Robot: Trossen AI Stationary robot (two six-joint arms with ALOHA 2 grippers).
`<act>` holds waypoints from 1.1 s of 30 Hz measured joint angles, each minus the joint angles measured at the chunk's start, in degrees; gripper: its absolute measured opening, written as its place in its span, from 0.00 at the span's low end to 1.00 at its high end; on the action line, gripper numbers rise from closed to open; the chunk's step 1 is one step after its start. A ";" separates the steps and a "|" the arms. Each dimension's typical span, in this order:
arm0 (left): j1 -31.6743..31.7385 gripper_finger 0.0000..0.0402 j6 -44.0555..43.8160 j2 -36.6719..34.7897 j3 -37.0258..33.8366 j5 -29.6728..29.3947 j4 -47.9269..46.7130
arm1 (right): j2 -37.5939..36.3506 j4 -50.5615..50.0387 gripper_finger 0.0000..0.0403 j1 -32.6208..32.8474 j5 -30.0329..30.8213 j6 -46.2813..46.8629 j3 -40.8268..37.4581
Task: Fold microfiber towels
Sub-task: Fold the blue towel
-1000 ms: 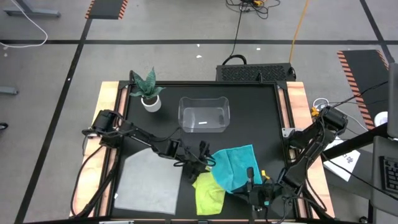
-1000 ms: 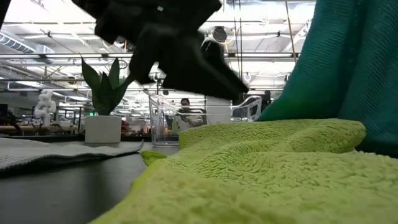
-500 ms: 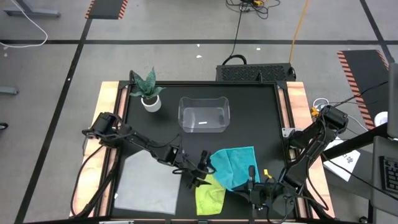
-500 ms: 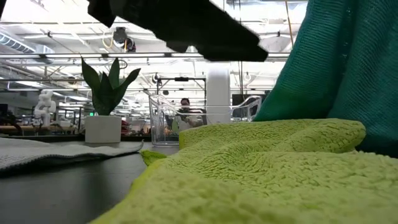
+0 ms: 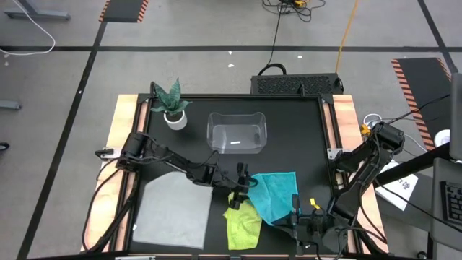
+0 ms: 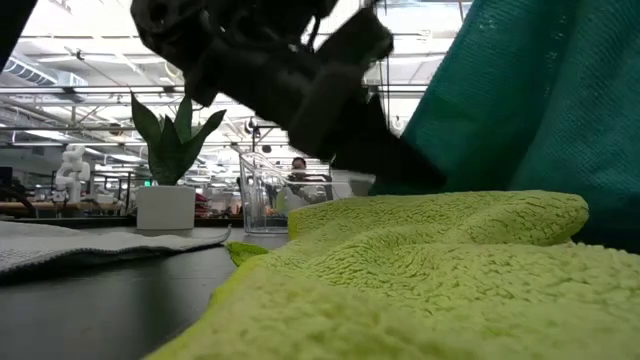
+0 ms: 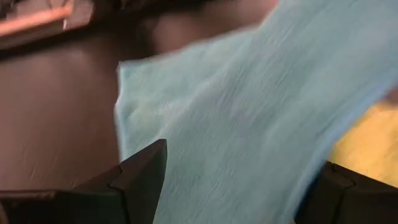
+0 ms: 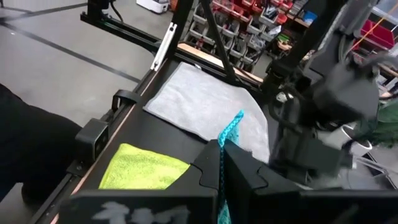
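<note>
A teal towel [image 5: 274,193] hangs draped near the front of the worktop [image 5: 303,137], one corner pinched in the clenched right pincer [image 5: 295,209] and its lower edge trailing onto a rumpled yellow-green towel [image 5: 242,222] just beside it. The left pincer [image 5: 240,189], jaws spread and holding nothing, sits at the teal cloth's opposite edge; in its wrist view the fabric fills the gap between the fingers [image 7: 140,171]. The cloth looks light, limp and a little grippy, likely to sag and crease wherever it is not supported, so a corner or hem seems the sensible place to take it, with the two grips kept well apart to pull it flat. A light grey towel [image 5: 173,209] lies spread flat on the left side of the worktop. That makes three towels, one of each colour. Beyond them stand one clear plastic bin [image 5: 237,133] and one small potted plant [image 5: 172,105] toward the back, and two arms.
</note>
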 joint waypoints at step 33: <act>7.46 0.01 16.40 -15.57 0.92 8.02 -23.07 | 6.36 13.18 0.00 0.62 -5.01 14.75 -9.47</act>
